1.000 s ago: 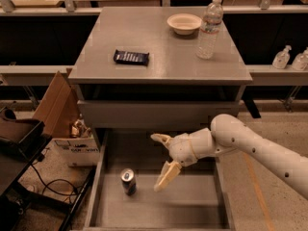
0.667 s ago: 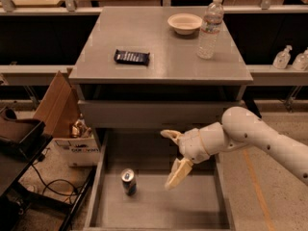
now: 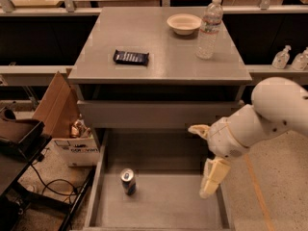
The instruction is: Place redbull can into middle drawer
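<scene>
The redbull can [image 3: 128,181] stands upright on the floor of the open middle drawer [image 3: 159,206], near its left wall. My gripper [image 3: 204,159] is open and empty. It hangs over the drawer's right side, well to the right of the can and apart from it. One cream finger [image 3: 212,177] points down toward the drawer's right wall; the other [image 3: 198,130] sits higher, near the closed drawer front above.
On the cabinet top are a dark snack packet [image 3: 131,57], a cream bowl [image 3: 184,23] and a clear water bottle [image 3: 209,29]. An open cardboard box [image 3: 67,129] stands on the floor to the left, and a dark bin sits on a black table there. Sanitizer bottles [image 3: 281,57] sit at the right.
My gripper has moved right and slightly up, away from the can. The can has stayed upright in the same spot in the drawer.
</scene>
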Robot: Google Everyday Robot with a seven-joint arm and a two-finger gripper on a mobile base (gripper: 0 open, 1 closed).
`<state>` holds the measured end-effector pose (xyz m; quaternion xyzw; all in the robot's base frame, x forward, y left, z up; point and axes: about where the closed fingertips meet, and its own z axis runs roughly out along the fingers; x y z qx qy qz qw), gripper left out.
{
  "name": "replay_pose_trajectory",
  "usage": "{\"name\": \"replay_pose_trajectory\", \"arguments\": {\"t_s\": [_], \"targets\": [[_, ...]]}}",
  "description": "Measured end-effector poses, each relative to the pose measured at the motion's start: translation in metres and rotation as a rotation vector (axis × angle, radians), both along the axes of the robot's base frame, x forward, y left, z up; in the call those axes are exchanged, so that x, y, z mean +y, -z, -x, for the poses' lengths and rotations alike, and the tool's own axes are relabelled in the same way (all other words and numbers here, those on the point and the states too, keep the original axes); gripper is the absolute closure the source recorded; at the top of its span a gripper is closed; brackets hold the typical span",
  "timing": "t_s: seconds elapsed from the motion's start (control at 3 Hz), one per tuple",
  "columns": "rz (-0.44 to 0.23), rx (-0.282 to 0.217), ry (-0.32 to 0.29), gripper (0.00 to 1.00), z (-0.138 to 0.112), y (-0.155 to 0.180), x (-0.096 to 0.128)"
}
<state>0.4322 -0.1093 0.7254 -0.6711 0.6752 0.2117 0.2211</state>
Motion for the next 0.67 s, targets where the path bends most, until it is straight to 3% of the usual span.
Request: {"name": "replay_pose_trajectory", "arguments": {"t_s": [0.33, 0.67], "targets": [[0.265, -0.040, 0.056, 0.00, 0.029, -0.065, -0.030], [0.367, -0.127, 0.178, 0.00, 0.029, -0.109, -0.044]]}}
